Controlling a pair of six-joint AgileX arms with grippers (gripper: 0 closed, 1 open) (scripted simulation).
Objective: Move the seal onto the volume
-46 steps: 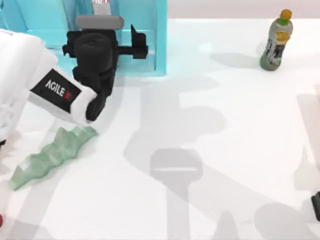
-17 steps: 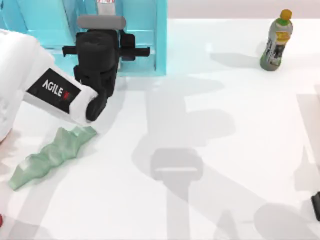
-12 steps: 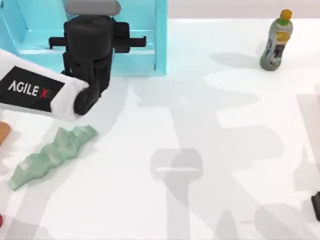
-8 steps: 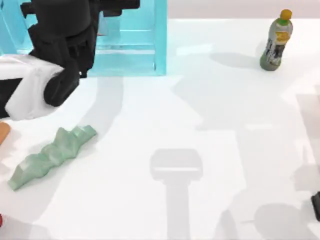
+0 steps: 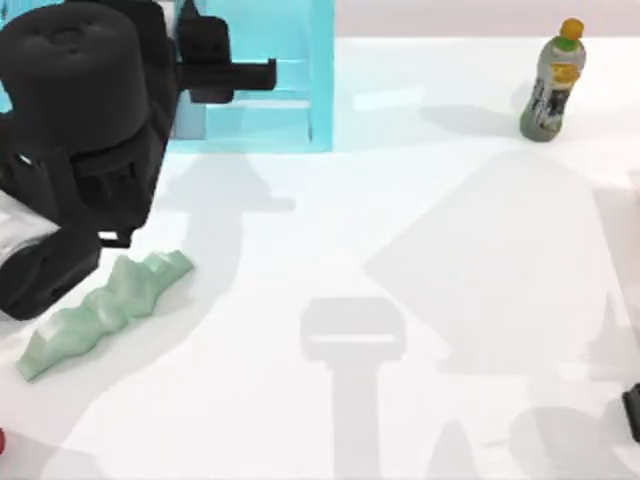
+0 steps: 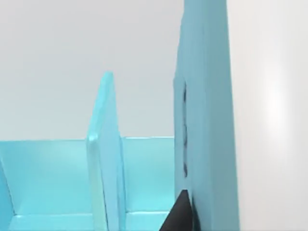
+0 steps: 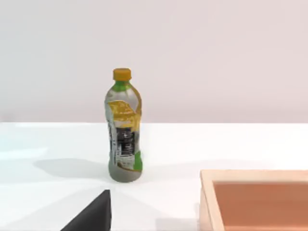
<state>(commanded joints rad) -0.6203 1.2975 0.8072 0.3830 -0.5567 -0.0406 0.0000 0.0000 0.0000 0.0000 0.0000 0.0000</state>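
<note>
The seal is hidden and the volume is out of view. My left arm looms large and black over the table's far left, close under the top camera. Its gripper (image 5: 228, 68) hangs by the front of the turquoise shelf unit (image 5: 290, 90). The left wrist view looks into that shelf unit (image 6: 207, 120), at its upright divider (image 6: 103, 154) and side wall. My right arm (image 5: 632, 412) stays parked at the table's right edge.
A pale green jagged piece (image 5: 100, 310) lies at front left, just beside the left arm. An orange-capped bottle (image 5: 553, 80) stands at the back right, bottle (image 7: 124, 127) too. A tan box (image 7: 257, 197) with an orange inside sits near it. A small red thing (image 5: 2, 440) shows at the front left edge.
The left arm has risen toward the top camera and swung left from the shelf front. It now covers the left edge, where a small orange thing showed shortly before. The right arm has not moved.
</note>
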